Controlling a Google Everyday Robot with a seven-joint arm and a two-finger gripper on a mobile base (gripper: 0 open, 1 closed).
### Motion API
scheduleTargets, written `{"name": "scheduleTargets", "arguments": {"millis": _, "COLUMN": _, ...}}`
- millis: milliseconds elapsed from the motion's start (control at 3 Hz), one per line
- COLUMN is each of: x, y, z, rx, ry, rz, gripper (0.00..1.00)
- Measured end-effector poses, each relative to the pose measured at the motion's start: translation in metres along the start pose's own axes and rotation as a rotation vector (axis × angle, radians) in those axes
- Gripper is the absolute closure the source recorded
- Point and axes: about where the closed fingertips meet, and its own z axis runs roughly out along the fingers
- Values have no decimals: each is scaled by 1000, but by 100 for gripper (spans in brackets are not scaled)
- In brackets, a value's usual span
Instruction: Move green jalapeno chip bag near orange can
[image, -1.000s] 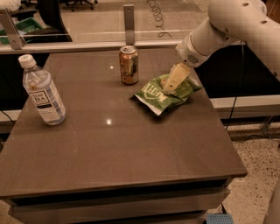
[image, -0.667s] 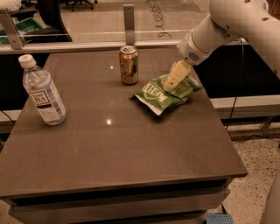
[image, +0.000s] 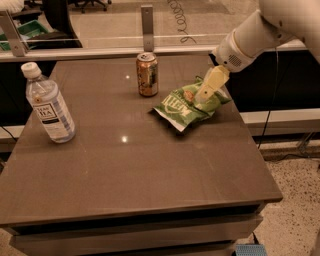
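Tool atop R end of green jalapeno chip bag, grip state unclear

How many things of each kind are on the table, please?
Chip bags: 1, the green jalapeno chip bag
Cans: 1, the orange can
Bottles: 1, the clear plastic bottle
Total: 3
The gripper is on the bag's right end.

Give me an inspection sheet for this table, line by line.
Surface: brown glossy table, light reflections only.
Job's things: green chip bag lying flat, right of the upright orange can, small gap between them.
Clutter: water bottle standing near the left edge.
Grippers: gripper at the bag's right end, on or just above it.
Cables: coiled cable behind the table; black cable hanging at right.
Surroundings: speckled floor.
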Motion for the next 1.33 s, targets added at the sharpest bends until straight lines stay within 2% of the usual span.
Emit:
{"name": "scheduleTargets", "arguments": {"millis": 333, "x": 9, "y": 24, "z": -14, "rx": -48, "ry": -32, "rz": 55, "gripper": 0}}
{"name": "scheduleTargets", "arguments": {"millis": 667, "x": 13, "y": 56, "z": -10, "rx": -108, "ry": -59, "rz": 89, "gripper": 0}}
{"name": "scheduleTargets", "arguments": {"millis": 1000, "x": 10, "y": 76, "z": 3, "rx": -138, "ry": -80, "rz": 96, "gripper": 0}}
{"name": "scheduleTargets", "arguments": {"millis": 1333, "x": 4, "y": 82, "z": 17, "rx": -122, "ry": -88, "rz": 85, "gripper": 0}}
